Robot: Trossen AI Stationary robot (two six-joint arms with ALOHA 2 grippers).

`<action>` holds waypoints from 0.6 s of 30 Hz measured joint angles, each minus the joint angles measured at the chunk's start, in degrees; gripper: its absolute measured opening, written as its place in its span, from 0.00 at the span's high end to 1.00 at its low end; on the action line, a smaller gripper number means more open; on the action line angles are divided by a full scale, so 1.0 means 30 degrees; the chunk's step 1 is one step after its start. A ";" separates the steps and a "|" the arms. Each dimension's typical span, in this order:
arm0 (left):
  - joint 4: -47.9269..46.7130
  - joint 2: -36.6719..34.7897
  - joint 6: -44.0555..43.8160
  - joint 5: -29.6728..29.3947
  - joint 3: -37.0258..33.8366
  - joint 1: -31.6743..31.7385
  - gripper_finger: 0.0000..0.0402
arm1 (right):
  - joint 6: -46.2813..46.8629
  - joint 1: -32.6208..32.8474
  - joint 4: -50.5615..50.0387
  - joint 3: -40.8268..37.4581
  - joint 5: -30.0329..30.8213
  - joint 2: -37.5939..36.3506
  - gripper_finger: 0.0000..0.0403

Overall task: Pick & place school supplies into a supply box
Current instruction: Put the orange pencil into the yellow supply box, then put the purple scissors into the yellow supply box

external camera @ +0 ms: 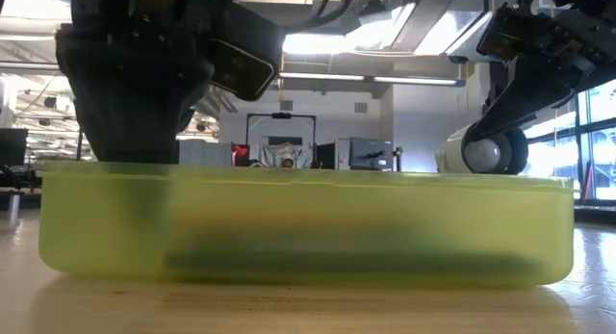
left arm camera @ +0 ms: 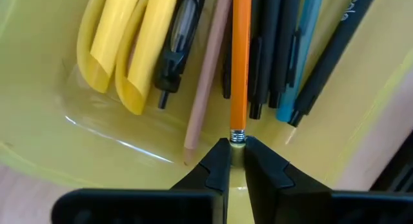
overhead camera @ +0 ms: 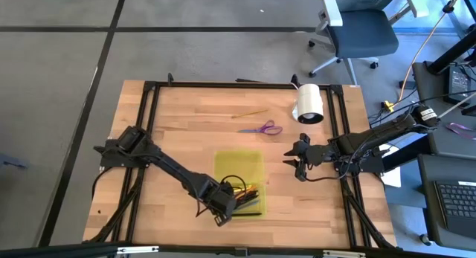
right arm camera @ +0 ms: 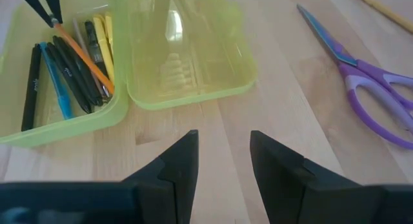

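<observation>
On the wooden table, my left gripper pinches the orange pencil inside the supply box; my right gripper waits open at frame right, while the scissors and a pencil remain at upper centre.

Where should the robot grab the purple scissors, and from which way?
Probably from straight above, across the closed blades just ahead of the purple handle rings. The purple scissors lie flat on the bare table, and the rings are wide, so the narrow part suits the open right claw better.
</observation>
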 joint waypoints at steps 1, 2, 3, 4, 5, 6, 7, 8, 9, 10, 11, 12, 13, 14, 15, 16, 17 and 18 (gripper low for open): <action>-0.0020 0.0013 0.0000 0.0007 0.0000 0.0000 0.93 | 0.0000 0.0000 0.0001 0.0000 0.0000 0.0007 0.64; -0.0029 0.0013 0.0013 0.0007 0.0000 0.0015 0.92 | -0.0007 0.0000 0.0007 0.0000 0.0000 0.0007 0.64; -0.0004 0.0013 0.0120 0.0012 0.0005 0.0015 0.91 | -0.0007 0.0000 0.0007 0.0000 0.0000 0.0007 0.64; -0.0010 0.0013 0.0244 0.0014 0.0007 0.0050 0.89 | -0.0001 0.0000 0.0007 0.0000 0.0000 0.0006 0.64; -0.0037 0.0013 0.0331 0.0016 0.0006 0.0068 0.88 | 0.0006 0.0000 0.0009 0.0000 0.0000 0.0005 0.64; -0.0054 0.0013 0.0415 0.0046 0.0004 0.0109 0.86 | 0.0015 0.0000 0.0015 0.0000 0.0000 0.0007 0.64; -0.0064 0.0000 0.0455 0.0207 0.0004 0.0180 0.85 | 0.0015 0.0000 0.0015 0.0000 0.0000 0.0007 0.64; -0.0151 -0.0028 0.0485 0.0422 0.0005 0.0278 0.83 | 0.0017 0.0000 0.0029 0.0000 0.0000 0.0002 0.64; -0.0268 -0.0064 0.0604 0.0666 0.0007 0.0399 0.82 | 0.0022 0.0000 0.0088 0.0000 0.0000 0.0006 0.64; -0.0284 -0.0106 0.0748 0.1039 0.0006 0.0552 0.81 | 0.0022 0.0000 0.0225 0.0000 0.0000 0.0007 0.64; -0.0308 -0.0194 0.0948 0.1279 0.0001 0.0674 0.80 | 0.0015 0.0000 0.0364 0.0000 0.0000 0.0001 0.64; -0.0339 -0.0296 0.1151 0.1418 0.0007 0.0789 0.79 | 0.0015 0.0000 0.0481 0.0000 0.0000 0.0006 0.64; -0.0272 -0.0428 0.1302 0.1679 0.0014 0.0945 0.78 | 0.0016 0.0000 0.0588 0.0000 0.0000 0.0005 0.64; -0.0304 -0.0624 0.1548 0.1897 0.0015 0.1088 0.77 | 0.0003 0.0000 0.0661 0.0000 0.0000 0.0003 0.64; -0.0349 -0.0855 0.1809 0.2119 0.0015 0.1245 0.77 | -0.0047 0.0000 0.0716 0.0000 0.0000 0.0003 0.64; -0.0301 -0.1105 0.2054 0.2331 0.0015 0.1412 0.77 | -0.0058 0.0000 0.0778 0.0000 0.0000 0.0005 0.64; -0.0318 -0.1410 0.2291 0.2276 0.0019 0.1562 0.76 | -0.0066 -0.0002 0.0832 0.0000 0.0001 0.0007 0.64; -0.0383 -0.1724 0.2642 0.2226 0.0017 0.1747 0.76 | -0.0066 -0.0007 0.0938 0.0000 0.0000 0.0000 0.64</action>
